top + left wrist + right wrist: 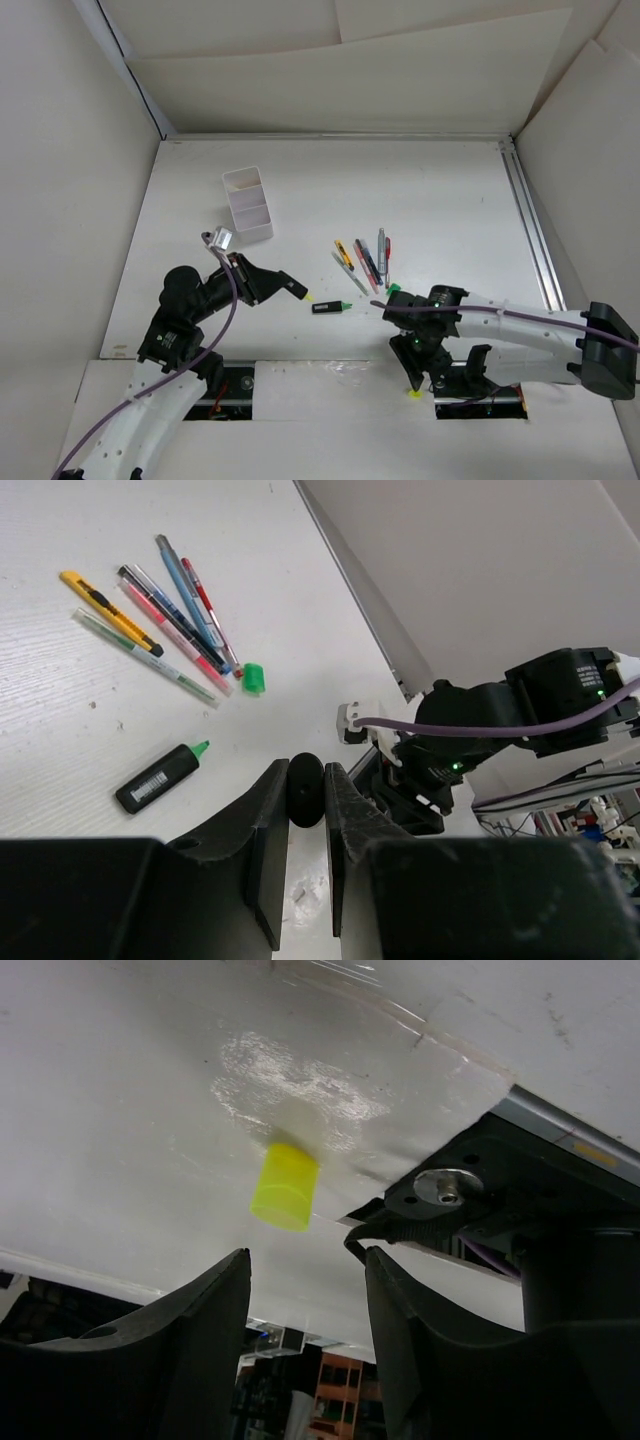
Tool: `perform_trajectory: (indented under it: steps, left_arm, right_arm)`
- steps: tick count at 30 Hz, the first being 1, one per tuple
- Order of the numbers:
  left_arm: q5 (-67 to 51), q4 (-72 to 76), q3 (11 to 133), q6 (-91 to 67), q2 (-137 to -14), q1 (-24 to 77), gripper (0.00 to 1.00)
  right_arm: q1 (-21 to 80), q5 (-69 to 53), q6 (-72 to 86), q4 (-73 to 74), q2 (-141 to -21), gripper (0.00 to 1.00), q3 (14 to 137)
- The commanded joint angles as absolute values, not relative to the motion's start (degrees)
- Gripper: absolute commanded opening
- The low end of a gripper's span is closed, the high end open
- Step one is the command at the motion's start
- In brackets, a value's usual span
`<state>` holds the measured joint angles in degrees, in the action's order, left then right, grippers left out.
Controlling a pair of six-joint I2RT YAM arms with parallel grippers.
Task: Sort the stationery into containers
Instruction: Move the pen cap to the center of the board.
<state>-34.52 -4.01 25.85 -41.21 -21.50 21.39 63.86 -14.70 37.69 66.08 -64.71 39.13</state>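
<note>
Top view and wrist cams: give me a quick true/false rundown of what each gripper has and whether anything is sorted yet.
1. The left gripper is shut on a black highlighter. True.
2. The right gripper holds the yellow cap. False: its jaws stand open, and the cap lies on the table ahead of them.
3. The white container already holds pens. False: all three compartments look empty, and the pens lie loose on the table.
4. A second highlighter, green tip showing, lies on the table between the two grippers. True.
</note>
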Motion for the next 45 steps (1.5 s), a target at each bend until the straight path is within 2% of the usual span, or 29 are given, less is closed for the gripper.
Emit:
perform_trajectory:
  steps: [1,10,17,19,29,31,34,38,42,45]
  left_arm:
    - [-35.6,-4.39,25.75,-40.25,-21.09,21.45,0.0]
    - [-35.07,-5.01,25.75,-39.64,-21.09,21.45,0.0]
    - [-32.88,-7.21,28.48,-37.79,-21.09,21.45,0.0]
    - [-32.35,-8.0,29.09,-37.27,-21.09,21.45,0.0]
    - [-32.34,-7.91,29.09,-37.79,-20.57,21.45,0.0]
    - [-32.34,-7.91,29.09,-37.79,-20.04,21.45,0.0]
    - [-32.34,-7.38,29.09,-37.79,-20.04,21.45,0.0]
    - [-32.34,-7.38,29.09,-37.79,-20.04,21.45,0.0]
    - [-32.34,-7.38,28.56,-38.32,-20.04,21.45,0.0]
    - [-32.34,-6.16,28.04,-38.85,-20.04,21.45,0.0]
  right_arm:
    - [64.95,-18.18,37.44,61.54,-66.35,0.55,38.24]
    - [67.76,-20.13,35.78,55.2,-74.7,0.58,38.23]
    - [67.76,-20.21,36.38,52.22,-75.32,0.6,36.91]
    - [68.29,-20.21,36.91,51.68,-75.32,0.52,36.3]
    - [69.35,-18.55,37.53,55.37,-75.32,0.57,36.38]
    - [69.35,-18.54,37.53,55.9,-75.32,0.53,36.39]
    - [69.87,-18.54,38.14,55.2,-75.32,0.42,36.39]
    - [69.87,-18.02,38.14,53.97,-75.32,0.32,35.86]
    - [69.87,-18.02,38.14,53.44,-75.32,0.15,35.86]
    - [69.87,-16.61,38.14,52.92,-75.32,0.1,39.44]
